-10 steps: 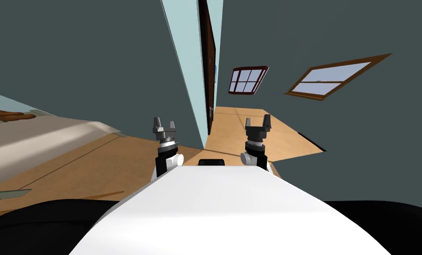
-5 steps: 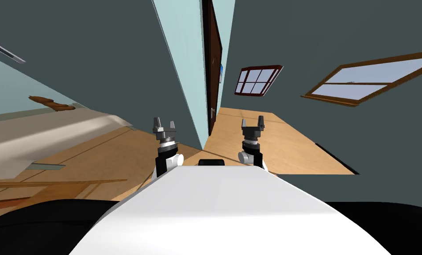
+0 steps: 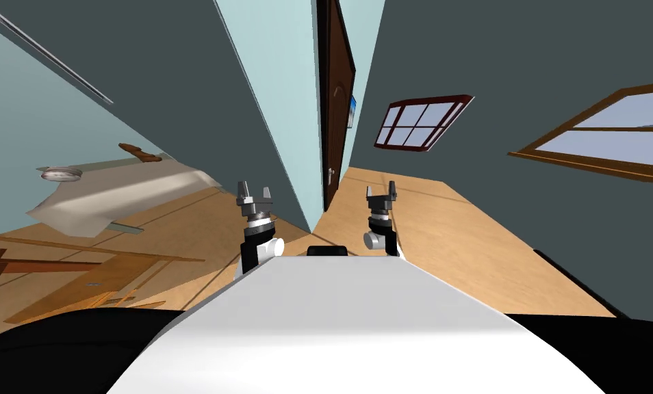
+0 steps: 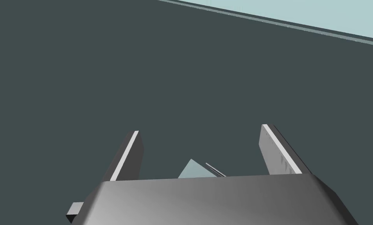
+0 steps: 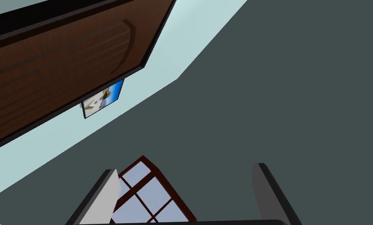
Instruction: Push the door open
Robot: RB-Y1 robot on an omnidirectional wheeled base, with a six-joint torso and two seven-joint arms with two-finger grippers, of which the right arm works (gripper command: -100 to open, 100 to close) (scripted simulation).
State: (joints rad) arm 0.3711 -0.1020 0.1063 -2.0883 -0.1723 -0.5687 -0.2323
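Note:
A dark brown panelled door (image 3: 335, 102) stands ahead in a pale blue wall, seen nearly edge on, with a small light handle (image 3: 329, 175) low on it. Its upper part (image 5: 60, 62) also shows in the right wrist view, off to the side of the fingers. My right gripper (image 3: 380, 191) (image 5: 185, 191) is open, held in the air a little short of the door, touching nothing. My left gripper (image 3: 254, 192) (image 4: 199, 152) is open too and faces a dark grey wall.
A pale blue wall edge (image 3: 287, 137) juts out between my arms. Dark grey walls with windows (image 3: 421, 123) close the right side. A table (image 3: 106, 198) and wooden furniture (image 3: 79, 273) stand at the left. Wooden floor (image 3: 441, 232) runs ahead to the door.
I have turned and moved forward, so the door looks larger and more upright. My right gripper has shifted a little left toward the door. The left gripper has held its place.

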